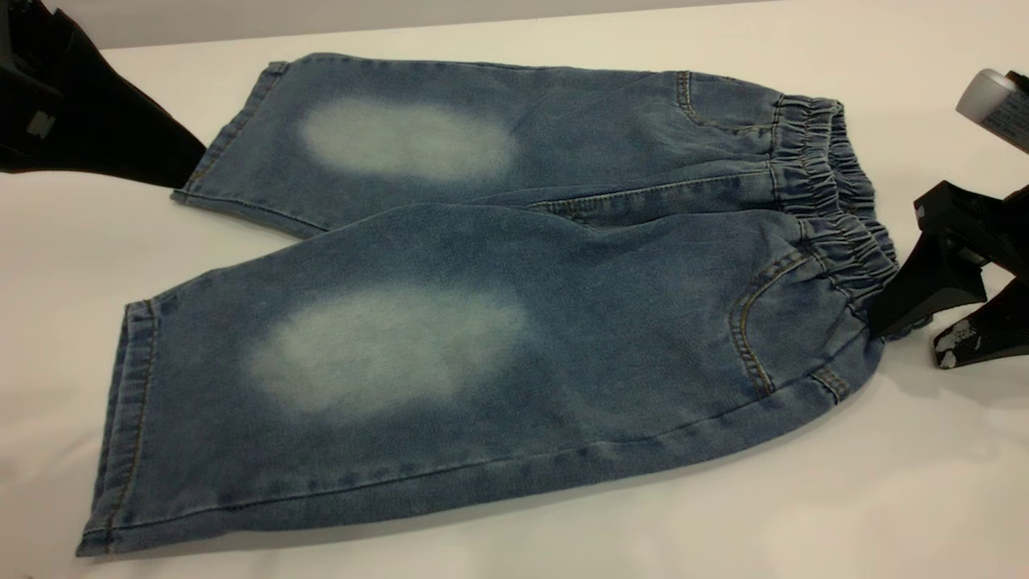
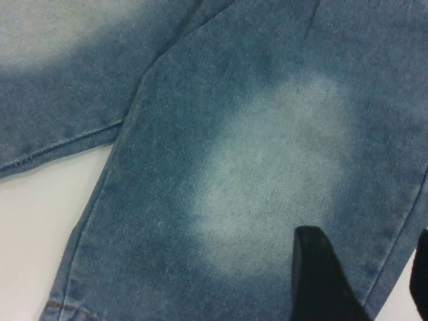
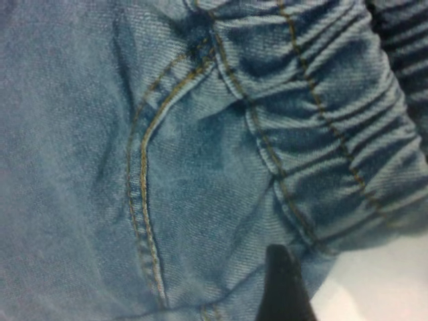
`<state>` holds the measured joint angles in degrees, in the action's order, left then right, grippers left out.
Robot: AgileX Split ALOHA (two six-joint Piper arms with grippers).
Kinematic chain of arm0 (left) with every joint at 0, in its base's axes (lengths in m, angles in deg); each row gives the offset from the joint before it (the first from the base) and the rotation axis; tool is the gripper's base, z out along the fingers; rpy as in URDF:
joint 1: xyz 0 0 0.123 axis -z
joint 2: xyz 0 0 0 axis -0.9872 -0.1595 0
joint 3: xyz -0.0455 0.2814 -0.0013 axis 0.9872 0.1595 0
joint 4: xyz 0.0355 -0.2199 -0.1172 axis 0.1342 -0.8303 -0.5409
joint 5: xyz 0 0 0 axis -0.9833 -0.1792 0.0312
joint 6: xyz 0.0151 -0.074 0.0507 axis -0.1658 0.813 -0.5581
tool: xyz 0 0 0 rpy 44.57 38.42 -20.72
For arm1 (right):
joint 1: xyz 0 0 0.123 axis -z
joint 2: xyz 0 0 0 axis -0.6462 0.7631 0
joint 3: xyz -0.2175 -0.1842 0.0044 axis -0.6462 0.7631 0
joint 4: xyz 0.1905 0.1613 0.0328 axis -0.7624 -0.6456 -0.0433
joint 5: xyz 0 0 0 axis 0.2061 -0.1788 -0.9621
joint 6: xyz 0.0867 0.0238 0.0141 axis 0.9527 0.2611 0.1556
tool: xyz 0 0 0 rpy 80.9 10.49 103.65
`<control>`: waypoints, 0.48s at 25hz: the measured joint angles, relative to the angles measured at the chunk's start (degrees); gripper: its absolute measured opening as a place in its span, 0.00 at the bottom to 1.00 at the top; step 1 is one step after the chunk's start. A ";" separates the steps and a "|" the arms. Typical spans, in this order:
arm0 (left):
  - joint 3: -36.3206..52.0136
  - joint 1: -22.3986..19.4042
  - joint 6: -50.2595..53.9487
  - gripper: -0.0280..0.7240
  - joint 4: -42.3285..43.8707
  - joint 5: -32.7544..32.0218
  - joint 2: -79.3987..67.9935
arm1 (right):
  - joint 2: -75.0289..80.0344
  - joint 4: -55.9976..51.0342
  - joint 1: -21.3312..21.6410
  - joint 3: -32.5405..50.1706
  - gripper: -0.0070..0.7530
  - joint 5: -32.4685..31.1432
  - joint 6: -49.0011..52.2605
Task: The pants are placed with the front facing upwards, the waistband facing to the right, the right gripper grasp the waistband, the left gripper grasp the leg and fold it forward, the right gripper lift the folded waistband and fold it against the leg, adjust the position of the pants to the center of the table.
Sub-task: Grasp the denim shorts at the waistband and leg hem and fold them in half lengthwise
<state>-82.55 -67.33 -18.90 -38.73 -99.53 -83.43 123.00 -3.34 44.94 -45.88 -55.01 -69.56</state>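
Observation:
The blue denim pants [image 1: 482, 322] lie flat on the white table [image 1: 884, 482], front up, legs to the left. The gathered waistband [image 1: 836, 201] is at the right. My right gripper [image 1: 907, 344] is open at the waistband's near corner. One fingertip [image 3: 281, 281] rests against the denim by the pocket seam, and the other lies on the table beside it. My left gripper [image 2: 366, 233] is open over the near leg near its hem. One finger [image 2: 314, 274] is above the cloth and the other is past the leg's outer edge. In the exterior view, the left arm [image 1: 88, 121] is at the far left.
Bare white table surrounds the pants, with wide room along the near edge [image 1: 563, 539] and at the right behind the waistband. A grey cylindrical part of the right arm [image 1: 993, 96] sits at the far right.

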 joint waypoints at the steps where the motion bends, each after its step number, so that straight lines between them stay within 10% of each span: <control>1: 0.00 0.00 0.00 0.46 0.00 0.00 0.00 | 0.00 -0.67 0.00 0.00 0.54 0.00 -0.41; 12: 0.00 0.00 -0.32 0.46 0.17 -1.29 0.00 | 2.99 -2.04 0.00 -1.09 0.54 -2.82 -2.19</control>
<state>-82.55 -67.33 -19.22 -38.56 -100.82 -83.43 126.00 -5.38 44.94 -46.97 -57.83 -71.75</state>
